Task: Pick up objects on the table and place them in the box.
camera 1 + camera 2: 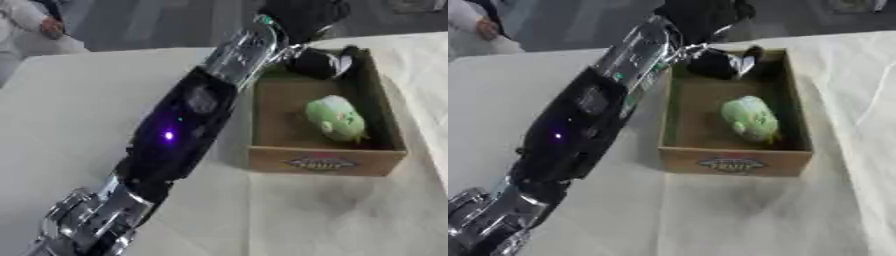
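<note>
The scene is filled by a table (79, 100) covered with a pale cream cloth, on which soft creases are seen at the right. Beyond its far edge a grey floor (157, 22) is visible. The left arm (179, 130), black with silver joints and a small purple light, is stretched diagonally from the lower left corner to the far end of the box. A brown cardboard box (732, 162) with a printed label on its near wall is set on the cloth at centre right. A green plush toy (750, 119) is lying inside it on the bottom, toward the right wall. The left hand (702, 17) is held above the box's far left corner; whether its fingers are curled or straight cannot be told. Its dark thumb (721, 64) is seen just below at the box's far end.
</note>
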